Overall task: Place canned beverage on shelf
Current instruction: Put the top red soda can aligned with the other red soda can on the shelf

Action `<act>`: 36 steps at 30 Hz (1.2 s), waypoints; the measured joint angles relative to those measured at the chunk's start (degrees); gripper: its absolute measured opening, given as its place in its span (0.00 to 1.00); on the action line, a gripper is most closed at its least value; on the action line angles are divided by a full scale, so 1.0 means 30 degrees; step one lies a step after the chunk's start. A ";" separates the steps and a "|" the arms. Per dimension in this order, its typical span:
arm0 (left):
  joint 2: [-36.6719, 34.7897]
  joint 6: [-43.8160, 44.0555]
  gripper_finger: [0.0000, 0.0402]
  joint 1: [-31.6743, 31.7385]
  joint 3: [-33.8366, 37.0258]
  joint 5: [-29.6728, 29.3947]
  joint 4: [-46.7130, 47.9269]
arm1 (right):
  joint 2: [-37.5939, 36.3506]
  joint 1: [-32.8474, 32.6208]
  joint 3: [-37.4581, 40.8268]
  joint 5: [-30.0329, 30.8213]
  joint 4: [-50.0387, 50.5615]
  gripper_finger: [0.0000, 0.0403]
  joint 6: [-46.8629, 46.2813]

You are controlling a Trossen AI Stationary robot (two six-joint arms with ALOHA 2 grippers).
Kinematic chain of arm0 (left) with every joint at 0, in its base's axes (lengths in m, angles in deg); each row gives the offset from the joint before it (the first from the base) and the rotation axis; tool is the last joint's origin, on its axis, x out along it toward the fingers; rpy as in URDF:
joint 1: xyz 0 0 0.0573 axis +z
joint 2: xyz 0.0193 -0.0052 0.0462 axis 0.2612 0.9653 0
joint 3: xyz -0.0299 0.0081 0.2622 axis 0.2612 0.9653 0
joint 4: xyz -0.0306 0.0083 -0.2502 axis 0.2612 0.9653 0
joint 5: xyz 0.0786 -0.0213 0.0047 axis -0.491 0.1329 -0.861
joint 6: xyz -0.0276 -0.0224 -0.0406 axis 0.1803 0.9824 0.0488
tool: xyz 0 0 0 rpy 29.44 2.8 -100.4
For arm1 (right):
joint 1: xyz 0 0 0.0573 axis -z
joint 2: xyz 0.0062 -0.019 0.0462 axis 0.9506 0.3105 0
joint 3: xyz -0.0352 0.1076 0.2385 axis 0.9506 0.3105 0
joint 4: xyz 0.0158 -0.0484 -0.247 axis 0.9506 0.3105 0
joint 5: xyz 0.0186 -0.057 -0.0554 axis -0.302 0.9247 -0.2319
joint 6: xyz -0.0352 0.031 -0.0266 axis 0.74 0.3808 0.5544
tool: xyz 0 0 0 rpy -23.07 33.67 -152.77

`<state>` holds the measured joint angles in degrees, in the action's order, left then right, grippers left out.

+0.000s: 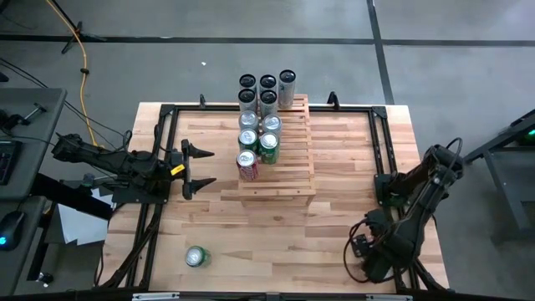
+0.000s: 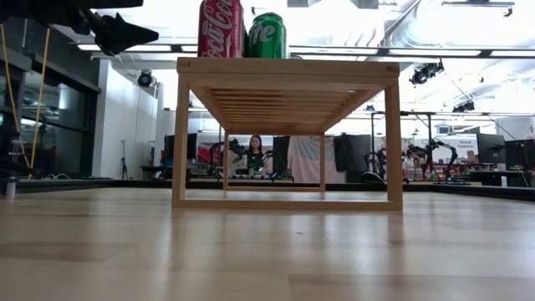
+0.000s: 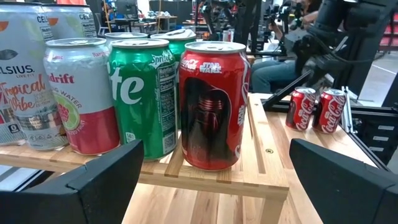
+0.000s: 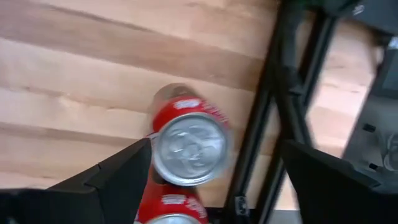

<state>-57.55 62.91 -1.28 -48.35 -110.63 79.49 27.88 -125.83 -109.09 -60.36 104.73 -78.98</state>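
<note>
The wooden counter carries the slatted shelf, where cans stand in rows, a red can nearest its front. The left end effector hangs wide and empty beside that can. The right end effector, jaws spread and empty, hovers over two red cans.

Shelf: mid-table, running toward the far edge. Cans on shelf: two columns along its left half, front pair being the cola can with the soda can to its right. Loose can: on table, near-left corner. Left end effector: just left of the shelf's front cans, jaws apart.
</note>
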 joint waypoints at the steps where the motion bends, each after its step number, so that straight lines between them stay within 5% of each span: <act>1: 0.0000 -0.0002 0.98 0.0000 0.0000 0.0000 -0.0010 | -0.0223 -0.0067 0.0000 -0.0007 0.0276 0.86 -0.0088; 7: 0.0000 -0.0003 0.98 0.0000 0.0000 0.0000 -0.0073 | -0.1335 -0.0074 0.0086 0.1664 -0.0223 0.86 0.0266; 18: 0.0000 -0.0018 0.98 0.0000 0.0000 0.0007 -0.0066 | -0.4499 0.0045 0.5162 0.0888 -0.5956 0.86 -0.0013; 36: 0.0217 0.0470 0.98 0.0000 0.0000 0.0008 -0.0043 | -0.2818 -0.0207 0.5399 0.0111 -0.6872 0.86 0.0252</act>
<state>-56.90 64.32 -1.28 -48.35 -110.60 79.36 19.42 -126.45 -92.89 -60.02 84.12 -78.23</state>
